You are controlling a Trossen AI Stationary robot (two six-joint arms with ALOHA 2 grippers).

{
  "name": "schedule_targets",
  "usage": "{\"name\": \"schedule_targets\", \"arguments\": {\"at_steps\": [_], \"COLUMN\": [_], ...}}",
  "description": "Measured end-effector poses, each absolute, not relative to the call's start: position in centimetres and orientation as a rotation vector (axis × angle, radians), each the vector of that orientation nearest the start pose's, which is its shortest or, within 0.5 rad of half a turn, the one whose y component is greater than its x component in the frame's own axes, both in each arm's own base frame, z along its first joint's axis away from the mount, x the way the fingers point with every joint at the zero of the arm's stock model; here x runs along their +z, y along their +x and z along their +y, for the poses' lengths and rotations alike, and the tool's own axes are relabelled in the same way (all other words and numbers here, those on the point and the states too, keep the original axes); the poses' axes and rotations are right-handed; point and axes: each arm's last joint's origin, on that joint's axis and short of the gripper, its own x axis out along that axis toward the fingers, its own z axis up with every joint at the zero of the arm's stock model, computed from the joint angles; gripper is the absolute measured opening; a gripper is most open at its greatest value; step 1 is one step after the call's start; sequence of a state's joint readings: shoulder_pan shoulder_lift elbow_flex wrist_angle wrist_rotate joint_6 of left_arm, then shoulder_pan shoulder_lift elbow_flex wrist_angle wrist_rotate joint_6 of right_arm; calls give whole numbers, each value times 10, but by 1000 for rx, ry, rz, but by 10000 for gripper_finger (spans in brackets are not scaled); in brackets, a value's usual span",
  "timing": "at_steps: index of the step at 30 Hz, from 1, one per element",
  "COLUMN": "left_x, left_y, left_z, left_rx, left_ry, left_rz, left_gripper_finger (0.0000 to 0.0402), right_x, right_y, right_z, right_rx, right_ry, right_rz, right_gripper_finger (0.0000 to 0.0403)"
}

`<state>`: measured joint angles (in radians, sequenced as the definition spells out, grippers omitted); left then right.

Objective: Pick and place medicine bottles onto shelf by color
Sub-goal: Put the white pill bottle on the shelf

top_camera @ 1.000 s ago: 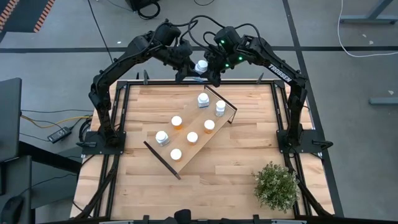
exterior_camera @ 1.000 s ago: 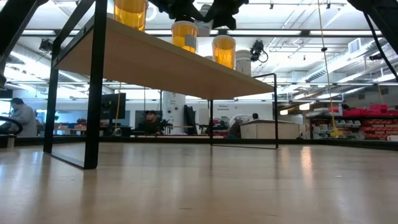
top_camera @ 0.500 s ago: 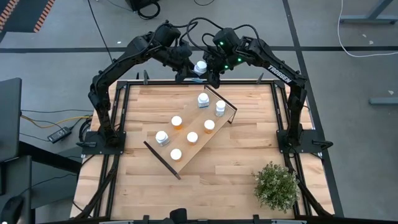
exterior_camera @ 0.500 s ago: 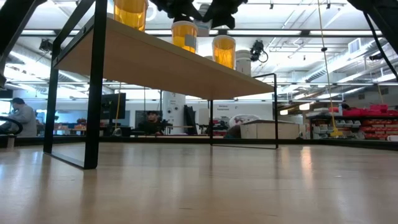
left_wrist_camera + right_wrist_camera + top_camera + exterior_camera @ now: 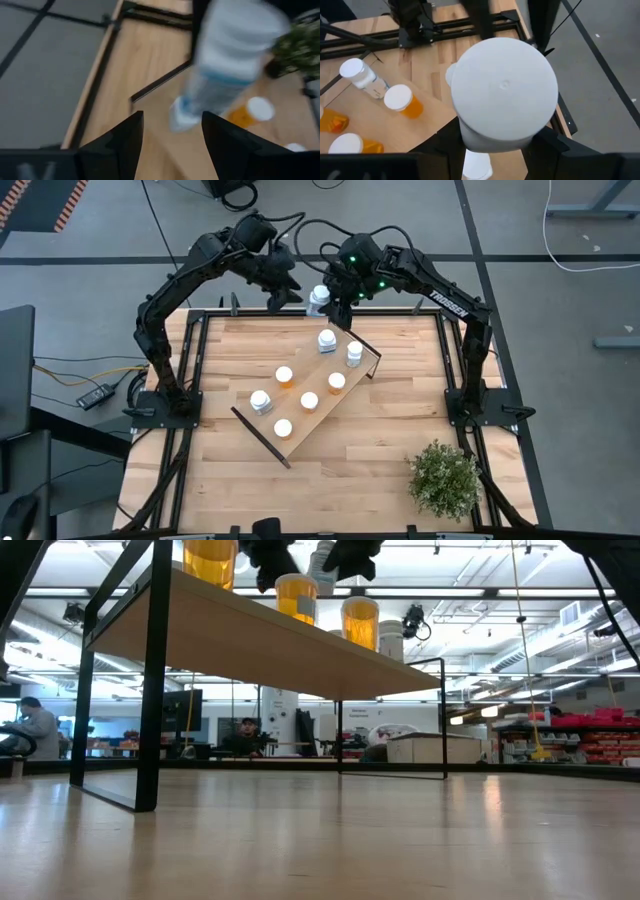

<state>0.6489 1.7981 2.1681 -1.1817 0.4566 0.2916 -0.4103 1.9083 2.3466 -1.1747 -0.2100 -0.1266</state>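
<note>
The shelf (image 5: pixel 310 392) is a light-wood board with dark end panels, standing slantwise on the table. Several white-capped bottles stand on it: white ones (image 5: pixel 327 340) at its far end and one (image 5: pixel 261 401) at its left, orange ones (image 5: pixel 285 376) between them. My right gripper (image 5: pixel 331 298) is shut on a white bottle (image 5: pixel 320 297) in the air over the table's far edge; its cap fills the right wrist view (image 5: pixel 504 90). My left gripper (image 5: pixel 283 292) is open and empty just left of that bottle, which shows blurred in the left wrist view (image 5: pixel 232 55). My right gripper pinches the white bottle's body just under the cap (image 5: pixel 466 140) between its two fingers (image 5: pixel 546 147), one on either side. The cap faces back toward the wrist. The bottle is lifted clear, above the shelf's far end, and shows in the low view (image 5: pixel 322 556).
A small green potted plant (image 5: pixel 444 479) stands at the table's near right corner. The black frame rails (image 5: pixel 240 310) run along the table's far edge under both grippers. In the low view the shelf's underside (image 5: pixel 250 640) spans the picture above bare tabletop.
Both grippers were together at the white bottle. My left gripper has drawn away from it toward the table's left, and the bottle has stayed in my right gripper, clear of the shelf.
</note>
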Motion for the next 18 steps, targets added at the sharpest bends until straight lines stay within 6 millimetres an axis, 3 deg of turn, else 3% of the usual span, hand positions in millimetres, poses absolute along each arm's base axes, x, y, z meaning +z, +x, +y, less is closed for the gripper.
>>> {"name": "schedule_targets", "arguments": {"at_steps": [13,18], "left_x": [450,458], "left_y": [261,254], "left_z": [203,198], "left_rx": [265,297], "left_ry": [-138,-150], "left_rz": [747,726], "left_gripper_finger": [197,192], "right_x": [447,431], "right_y": [362,372], "right_z": [-104,-91], "right_rx": [-136,-134], "right_ry": [-17,49], "right_rz": [727,757], "right_gripper_finger": [166,166]}}
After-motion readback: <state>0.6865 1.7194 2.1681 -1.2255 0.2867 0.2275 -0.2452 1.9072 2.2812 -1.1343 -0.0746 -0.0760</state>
